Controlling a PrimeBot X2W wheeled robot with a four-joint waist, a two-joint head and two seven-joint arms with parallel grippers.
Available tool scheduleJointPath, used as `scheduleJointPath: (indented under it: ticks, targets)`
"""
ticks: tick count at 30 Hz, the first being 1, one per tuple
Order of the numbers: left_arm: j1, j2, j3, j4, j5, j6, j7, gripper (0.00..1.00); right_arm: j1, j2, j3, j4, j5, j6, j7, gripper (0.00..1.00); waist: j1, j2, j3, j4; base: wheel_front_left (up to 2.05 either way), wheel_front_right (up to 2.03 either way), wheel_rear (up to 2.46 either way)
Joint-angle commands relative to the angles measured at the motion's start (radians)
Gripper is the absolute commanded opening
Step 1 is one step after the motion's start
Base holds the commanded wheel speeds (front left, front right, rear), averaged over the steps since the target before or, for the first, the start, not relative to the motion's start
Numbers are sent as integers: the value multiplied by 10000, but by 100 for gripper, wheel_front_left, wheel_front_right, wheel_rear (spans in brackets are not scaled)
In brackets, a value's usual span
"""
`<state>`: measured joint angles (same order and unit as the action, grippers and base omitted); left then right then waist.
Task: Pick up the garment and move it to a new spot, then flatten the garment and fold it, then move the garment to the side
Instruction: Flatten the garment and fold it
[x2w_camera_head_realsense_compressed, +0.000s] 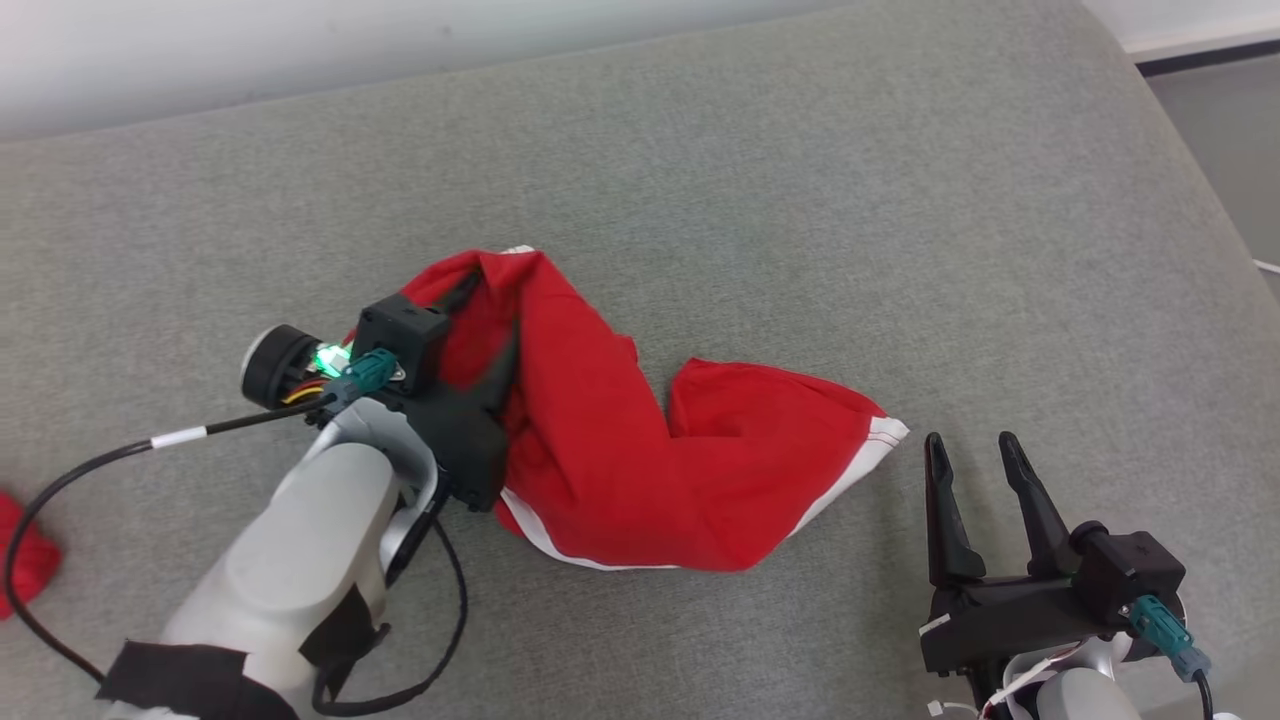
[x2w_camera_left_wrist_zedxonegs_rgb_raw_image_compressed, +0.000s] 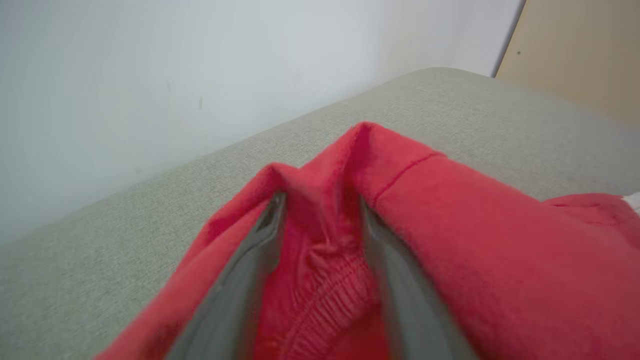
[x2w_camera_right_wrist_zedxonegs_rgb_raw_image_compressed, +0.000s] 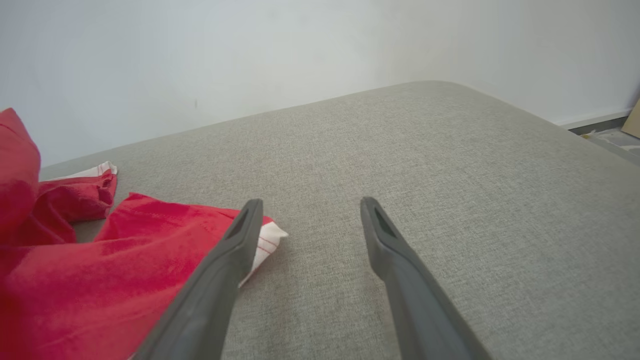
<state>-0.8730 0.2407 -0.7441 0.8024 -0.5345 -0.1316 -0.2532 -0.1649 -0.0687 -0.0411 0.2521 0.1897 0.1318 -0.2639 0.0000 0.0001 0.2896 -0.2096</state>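
- The garment (x2w_camera_head_realsense_compressed: 620, 450), red with white trim along its edges, lies crumpled on a grey upholstered surface (x2w_camera_head_realsense_compressed: 800, 200), roughly at the middle of the head view.
- It runs as a twisted band from a raised peak at the upper left down to a flatter lobe at the right, ending in a white-trimmed corner (x2w_camera_head_realsense_compressed: 888, 432).
- The left end effector (x2w_camera_head_realsense_compressed: 493, 305) is at the raised left end of the garment, its two dark fingers standing apart.
- In the left wrist view, red cloth is bunched in the gap of the left end effector (x2w_camera_left_wrist_zedxonegs_rgb_raw_image_compressed: 320, 200), with a ribbed, gathered strip (x2w_camera_left_wrist_zedxonegs_rgb_raw_image_compressed: 325, 300) between the fingers and folds draped around their outer sides.
- Whether the cloth is actually pinched cannot be told.
- The right end effector (x2w_camera_head_realsense_compressed: 971, 442) is spread wide and holds nothing; it rests low over the surface just to the right of the white-trimmed corner, not touching it.
- In the right wrist view, that corner (x2w_camera_right_wrist_zedxonegs_rgb_raw_image_compressed: 267, 237) lies behind one finger of the right end effector (x2w_camera_right_wrist_zedxonegs_rgb_raw_image_compressed: 311, 202).
- A black cable (x2w_camera_head_realsense_compressed: 100, 465) loops from the left wrist, where a green light (x2w_camera_head_realsense_compressed: 328, 358) glows.
- A small red piece (x2w_camera_head_realsense_compressed: 25, 560) sits at the left edge, well apart from the garment.
- A pale wall (x2w_camera_head_realsense_compressed: 300, 40) borders the far side.
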Motion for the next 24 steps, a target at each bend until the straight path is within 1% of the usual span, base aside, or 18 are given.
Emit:
scheduleJointPath:
  ticks: [1,5,10,16,21,24]
  targets:
    - [-65,-38,-5,18,-40,20,-64,100,-3,36,2,10,-53,-23,-5,100,0,-1,-87,133,0,0,0]
    - [111,-116,230,-320,-171,19,-133,100,126,-7,-70,43,-44,-23,-7,100,0,-1,-303,451,0,0,0]
    - [1153,-140,827,-1985,338,105,-123,100,397,-94,-167,57,-38,-23,-5,100,0,-1,-689,1011,0,0,0]
    - [2416,-14,1114,-3263,719,322,-126,100,561,-192,-121,72,-17,-24,-7,100,0,-1,-936,1486,0,0,0]
    - [3209,257,1210,-3538,834,368,-126,100,572,-236,-36,56,-59,-24,-5,100,0,-1,-970,1670,0,0,0]
    - [3441,244,1243,-3512,753,354,-127,100,494,-309,10,99,12,-23,-7,100,0,-1,-951,1672,0,0,0]
